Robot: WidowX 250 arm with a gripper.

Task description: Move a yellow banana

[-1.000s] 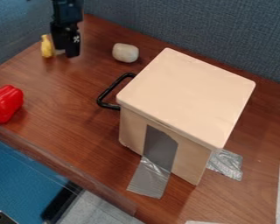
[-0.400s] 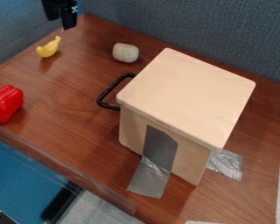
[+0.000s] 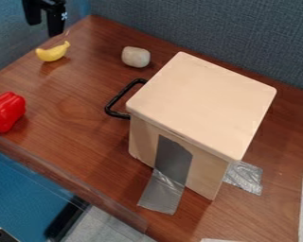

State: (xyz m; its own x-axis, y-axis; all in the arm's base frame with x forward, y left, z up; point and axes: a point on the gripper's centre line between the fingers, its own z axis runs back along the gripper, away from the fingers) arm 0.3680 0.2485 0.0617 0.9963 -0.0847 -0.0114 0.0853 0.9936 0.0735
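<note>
The black gripper (image 3: 44,29) hangs at the upper left, its two fingers spread apart with nothing between them. Just below it in the view, and apart from it, a yellow banana (image 3: 51,53) lies near the table's back left edge. Its thin tip points up and to the right, and a shadow shows under its lower side.
Right of the banana is a whitish rounded block (image 3: 136,56). A red pepper (image 3: 6,112) sits at the left edge. A big light wooden box (image 3: 201,104) with a black handle (image 3: 116,100) takes up the middle. Fabric partitions (image 3: 211,35) border the table (image 3: 84,137).
The gripper, earlier beside the banana, has moved up and left, away from it, and its fingers now show apart. The banana has gone from upright to lying slanted.
</note>
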